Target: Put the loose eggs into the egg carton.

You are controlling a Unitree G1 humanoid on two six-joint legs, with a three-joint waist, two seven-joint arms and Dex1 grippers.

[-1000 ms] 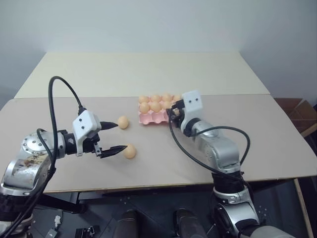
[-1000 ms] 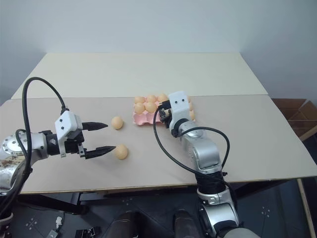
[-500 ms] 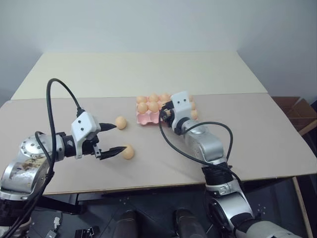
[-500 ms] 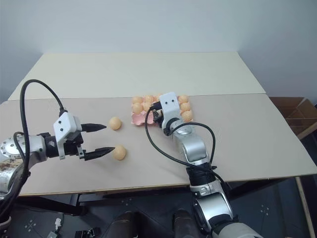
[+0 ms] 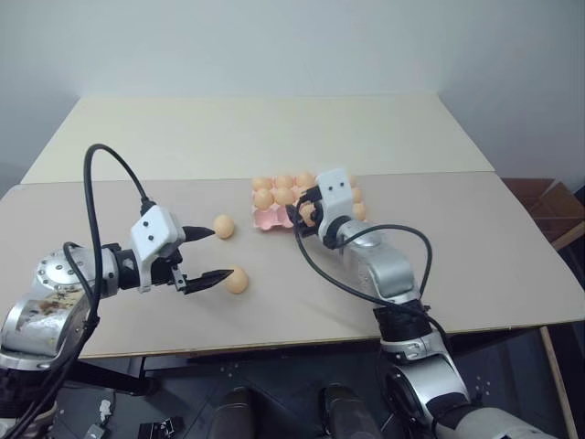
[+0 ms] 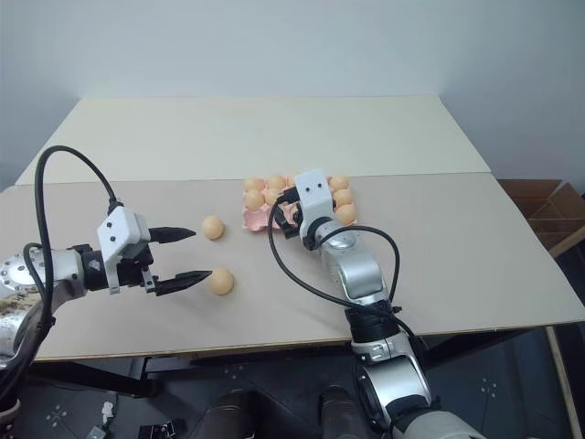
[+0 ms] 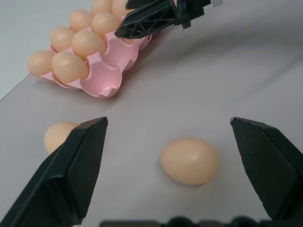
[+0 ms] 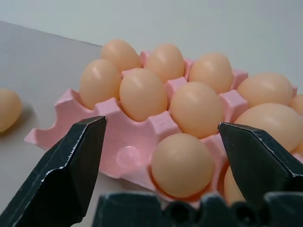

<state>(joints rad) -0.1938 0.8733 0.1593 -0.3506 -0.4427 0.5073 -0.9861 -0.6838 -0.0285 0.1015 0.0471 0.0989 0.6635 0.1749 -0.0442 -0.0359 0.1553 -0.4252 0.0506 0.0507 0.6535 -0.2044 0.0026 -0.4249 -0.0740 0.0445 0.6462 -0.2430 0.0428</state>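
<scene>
The pink egg carton [image 5: 271, 219] lies mid-table with several eggs in its cups. My right gripper [image 5: 304, 216] is open at its near edge. In the right wrist view an egg [image 8: 182, 164] sits in a front cup of the carton [image 8: 124, 158], between the spread fingers and free of both. Two loose eggs lie on the table to the left, one farther [image 5: 224, 226] and one nearer [image 5: 238, 280]. My left gripper [image 5: 221, 253] is open and holds nothing. The nearer egg [image 7: 190, 161] lies just ahead of its fingertips, and the farther egg [image 7: 59, 136] sits outside one finger.
The work surface is a beige tabletop [image 5: 475, 247], with a second, paler table [image 5: 256, 133] butted against its far side. A cardboard box [image 5: 553, 206] stands on the floor at the right. A black cable [image 5: 114, 174] arcs above my left arm.
My right gripper has opened at the carton, and an egg now rests in a front cup between its fingers. The left gripper has stayed still. The camera view shifted slightly.
</scene>
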